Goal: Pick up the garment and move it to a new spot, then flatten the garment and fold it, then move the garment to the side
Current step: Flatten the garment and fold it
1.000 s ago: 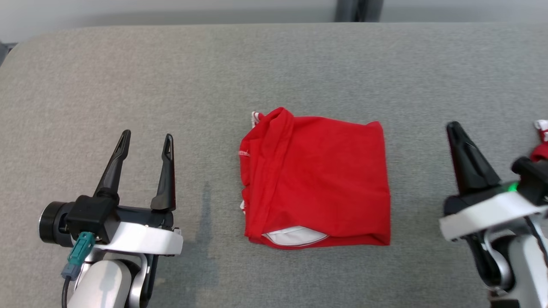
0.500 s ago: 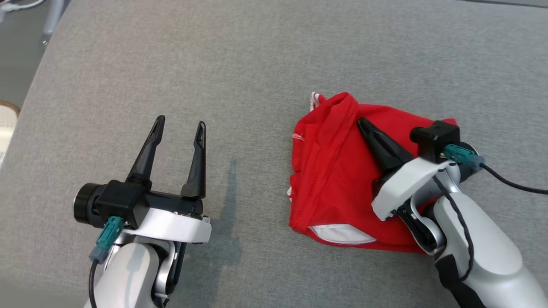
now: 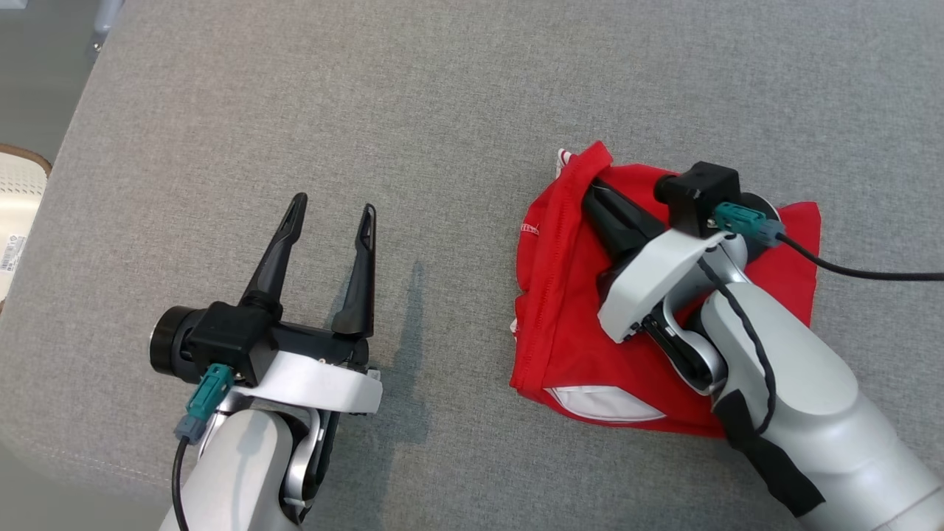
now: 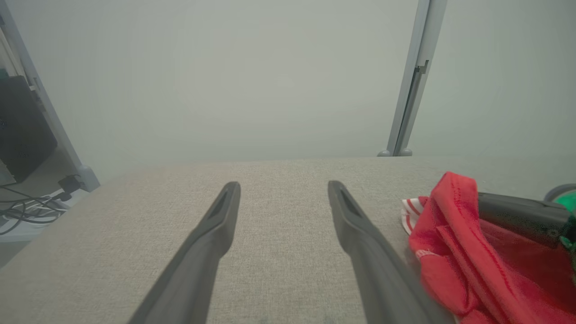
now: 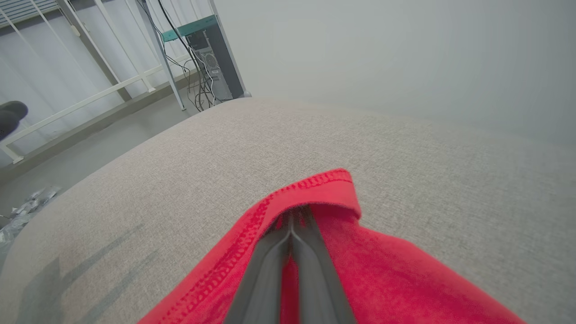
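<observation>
From the head view, the red garment (image 3: 568, 324) lies folded on the grey bench (image 3: 442, 110) at about 3 o'clock. The right claw (image 3: 599, 198) reaches across it toward 11 o'clock, with its tips tucked under a raised hem at the garment's far left corner. The right wrist view adds detail here. The right claw (image 5: 292, 218) has its fingers pressed together, and the stitched hem of the garment (image 5: 382, 270) curls over their tips. Whether any cloth is nipped between them cannot be told. A white patch (image 3: 605, 402) shows at the garment's 6 o'clock edge, and a bit of striped trim (image 3: 564, 156) shows at its 11 o'clock corner.

The left claw (image 3: 333, 203) hangs at 8 o'clock with its fingers apart and nothing between them, well apart from the garment. In its own wrist view the left claw (image 4: 284, 185) frames bare bench, with the garment (image 4: 450, 234) bunched at 4 o'clock just beside the right-hand finger.

The bench's left edge runs down from 11 to 8 o'clock in the head view, with floor (image 3: 37, 66) beyond it. The bench lies bare from 10 to 2 o'clock and between the two claws. Past the far edge, the left wrist view shows a grey post (image 4: 414, 76) and cables (image 4: 22, 211), and the right wrist view shows a computer tower (image 5: 216, 58).
</observation>
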Robot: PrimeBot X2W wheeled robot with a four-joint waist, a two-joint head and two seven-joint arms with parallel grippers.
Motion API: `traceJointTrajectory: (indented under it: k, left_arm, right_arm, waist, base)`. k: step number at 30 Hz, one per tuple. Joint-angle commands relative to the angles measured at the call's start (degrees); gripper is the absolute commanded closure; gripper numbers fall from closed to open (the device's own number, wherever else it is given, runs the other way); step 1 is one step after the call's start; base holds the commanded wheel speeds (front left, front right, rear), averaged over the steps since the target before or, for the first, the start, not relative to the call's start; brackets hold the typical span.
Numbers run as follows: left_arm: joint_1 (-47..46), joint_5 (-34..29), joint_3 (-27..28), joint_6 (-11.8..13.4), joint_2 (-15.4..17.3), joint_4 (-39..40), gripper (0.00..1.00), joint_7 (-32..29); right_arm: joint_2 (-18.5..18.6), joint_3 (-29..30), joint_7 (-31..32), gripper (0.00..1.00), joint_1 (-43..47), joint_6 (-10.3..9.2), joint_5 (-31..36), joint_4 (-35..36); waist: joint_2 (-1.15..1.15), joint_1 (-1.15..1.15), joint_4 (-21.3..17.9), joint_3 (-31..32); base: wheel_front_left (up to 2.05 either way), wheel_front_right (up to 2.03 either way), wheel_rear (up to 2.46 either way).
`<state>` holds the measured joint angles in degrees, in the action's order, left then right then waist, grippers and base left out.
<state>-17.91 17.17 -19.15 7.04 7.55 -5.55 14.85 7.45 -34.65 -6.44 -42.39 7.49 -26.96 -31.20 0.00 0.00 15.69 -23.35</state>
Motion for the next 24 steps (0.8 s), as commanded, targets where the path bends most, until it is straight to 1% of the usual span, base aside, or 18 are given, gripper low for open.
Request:
traceJointTrajectory:
  k: [1,9,15,17,20,22,24]
  left_arm:
    - [-0.89,-0.22,0.0,-0.52,-0.13,-0.33,0.0,0.23]
    - [-1.25,-0.68,-0.13,-1.67,-1.46,-0.57,0.0,0.26]
    - [-0.57,-1.15,0.67,-2.12,-1.98,-0.96,0.0,0.27]
    - [-0.31,-1.17,0.8,-2.2,-2.03,-1.05,0.0,0.27]
    - [0.45,-1.57,1.44,-2.31,-1.9,-1.31,0.0,0.27]
    - [0.9,-1.64,1.77,-2.41,-1.62,-1.46,0.0,0.27]
    - [1.16,-1.89,2.05,-2.4,-1.33,-1.58,0.0,0.27]
  right_arm:
    - [-0.02,-0.97,-0.1,1.0,-1.54,0.0,-0.38,-0.95]
    - [-1.85,-8.37,1.57,1.0,-5.65,0.0,-3.11,-6.18]
    - [-2.52,-12.71,0.14,1.0,-7.04,0.0,-5.64,-8.87]
    - [-2.4,-13.48,-0.36,1.0,-6.87,0.0,-6.09,-8.36]
    - [-0.72,-14.78,-1.54,1.0,-5.26,-0.01,-6.96,-5.74]
    - [0.75,-14.89,-2.09,1.0,-3.62,0.0,-7.23,-2.81]
    - [2.45,-13.6,-2.66,1.0,-1.6,0.0,-7.52,1.02]
  waist:
    - [0.0,0.0,0.2,0.01]
    - [0.0,0.0,1.55,-0.25]
    - [0.0,0.0,1.47,-0.1]
    - [0.0,0.0,1.27,0.11]
    - [0.0,0.0,0.27,1.01]
    - [0.0,0.0,-0.69,1.73]
    - [0.0,0.0,-1.72,2.53]
  base:
    - [0.0,0.0,0.0]
    - [0.0,0.0,0.0]
    - [0.0,0.0,0.0]
    - [0.0,0.0,0.0]
    - [0.0,0.0,0.0]
    - [0.0,0.0,0.0]
    - [0.0,0.0,0.0]
